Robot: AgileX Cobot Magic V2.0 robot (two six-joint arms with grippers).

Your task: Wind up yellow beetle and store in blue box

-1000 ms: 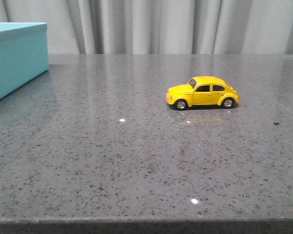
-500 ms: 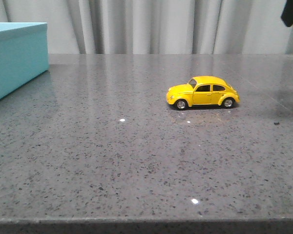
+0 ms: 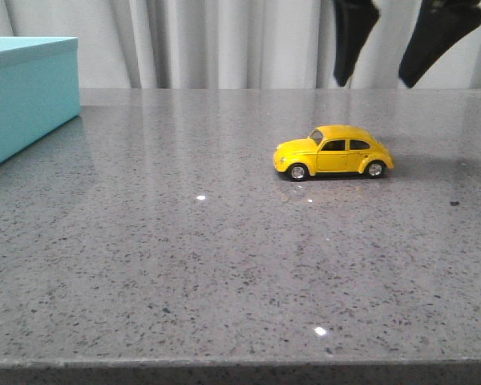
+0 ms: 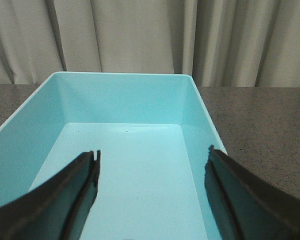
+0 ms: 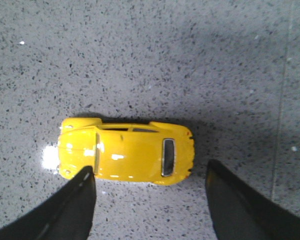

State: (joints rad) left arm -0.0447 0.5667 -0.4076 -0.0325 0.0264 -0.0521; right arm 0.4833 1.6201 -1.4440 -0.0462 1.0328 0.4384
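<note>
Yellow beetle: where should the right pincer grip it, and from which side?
Grip the yellow beetle across its flat door sides at mid-body, coming straight down from above. It stands upright on its wheels, side-on to the front camera, and the open right pincer already hangs above it. The rounded roof would likely slip.

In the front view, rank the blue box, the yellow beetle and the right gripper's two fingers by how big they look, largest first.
1. blue box, largest though cut off at the frame edge.
2. yellow beetle.
3. right gripper fingers: each looks somewhat smaller than the beetle, but only their tips show and they may hang nearer the camera, so this rank is unsure.

Pale pleated curtains (image 3: 224, 44) behind speckled, seemingly stone table (image 3: 184, 265).
</note>
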